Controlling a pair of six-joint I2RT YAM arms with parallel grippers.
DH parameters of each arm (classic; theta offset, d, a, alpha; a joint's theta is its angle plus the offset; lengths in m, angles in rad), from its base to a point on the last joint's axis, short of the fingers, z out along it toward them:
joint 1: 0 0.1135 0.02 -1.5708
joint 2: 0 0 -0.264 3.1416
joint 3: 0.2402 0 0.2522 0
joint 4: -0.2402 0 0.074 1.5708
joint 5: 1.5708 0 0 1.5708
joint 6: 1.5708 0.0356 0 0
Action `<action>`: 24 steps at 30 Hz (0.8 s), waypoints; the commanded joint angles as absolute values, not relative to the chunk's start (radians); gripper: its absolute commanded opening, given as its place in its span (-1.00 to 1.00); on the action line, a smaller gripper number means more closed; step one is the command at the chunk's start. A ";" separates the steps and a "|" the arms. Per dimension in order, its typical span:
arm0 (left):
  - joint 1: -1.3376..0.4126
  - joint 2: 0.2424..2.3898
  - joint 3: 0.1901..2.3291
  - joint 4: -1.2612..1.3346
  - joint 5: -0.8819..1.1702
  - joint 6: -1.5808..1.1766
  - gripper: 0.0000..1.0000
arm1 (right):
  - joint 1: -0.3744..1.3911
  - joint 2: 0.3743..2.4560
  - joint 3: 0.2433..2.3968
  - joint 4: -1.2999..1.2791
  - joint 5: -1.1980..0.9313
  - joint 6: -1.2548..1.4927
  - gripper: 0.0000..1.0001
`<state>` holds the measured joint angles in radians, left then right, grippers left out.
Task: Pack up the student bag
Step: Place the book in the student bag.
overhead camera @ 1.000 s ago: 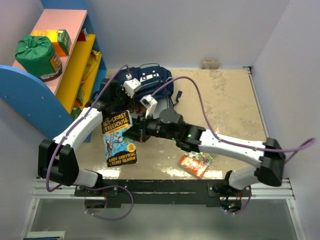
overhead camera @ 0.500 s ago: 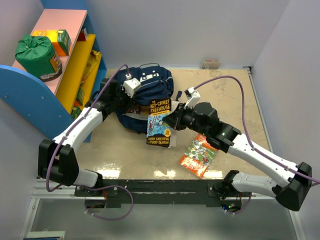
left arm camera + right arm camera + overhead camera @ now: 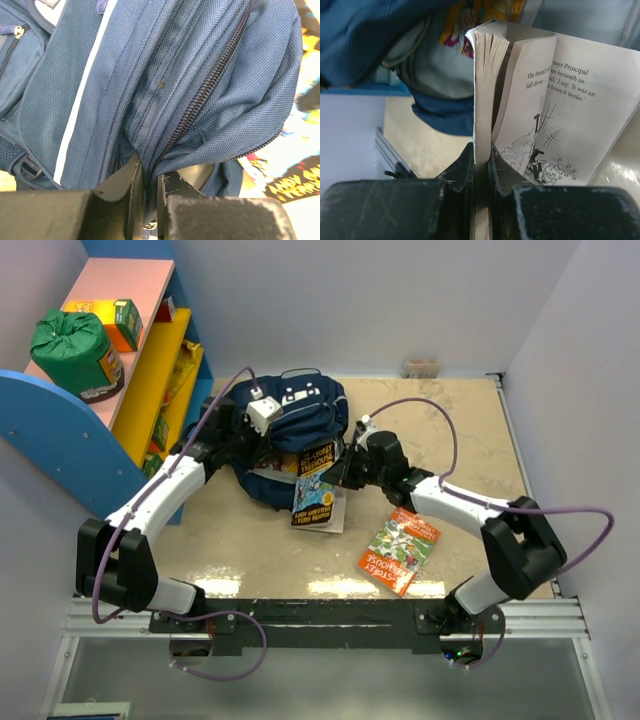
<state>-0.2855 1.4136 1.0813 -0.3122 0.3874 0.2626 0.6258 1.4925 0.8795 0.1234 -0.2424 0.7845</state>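
Observation:
The navy student bag (image 3: 300, 405) lies at the back left of the table, its opening facing the front. My left gripper (image 3: 266, 443) is shut on the bag's upper flap; in the left wrist view its jaws (image 3: 150, 185) pinch blue fabric (image 3: 165, 75) beside the zipper. My right gripper (image 3: 341, 476) is shut on a Treehouse paperback (image 3: 316, 492) whose top end is at the bag's mouth. In the right wrist view the jaws (image 3: 481, 160) clamp a block of pages (image 3: 487, 75), and one loose page (image 3: 560, 100) fans out to the right. The bag (image 3: 370, 35) fills the upper left there.
A second, red-and-green book (image 3: 400, 550) lies flat on the table at the front right. A blue, yellow and pink shelf (image 3: 150, 370) stands at the left, with a green drawstring sack (image 3: 68, 345) and a yellow-green box (image 3: 120, 322) on top. A small object (image 3: 421, 367) sits at the back wall.
My right arm swung the paperback from the front left rightwards to the bag's mouth. The left gripper kept its hold on the flap.

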 commanded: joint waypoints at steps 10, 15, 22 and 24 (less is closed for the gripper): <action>-0.299 1.336 1.115 -0.252 0.670 0.287 -1.00 | 0.528 1.819 1.037 0.680 -0.279 1.034 -1.00; -0.299 1.339 1.114 -0.271 0.701 0.305 -1.00 | 0.531 1.925 1.074 0.804 -0.161 1.147 -1.00; -0.298 1.351 1.114 -0.307 0.716 0.339 -1.00 | 0.560 2.011 1.186 0.804 -0.048 1.170 -1.00; -0.298 1.354 1.114 -0.311 0.718 0.342 -1.00 | 0.566 2.031 1.224 0.787 -0.034 1.167 -1.00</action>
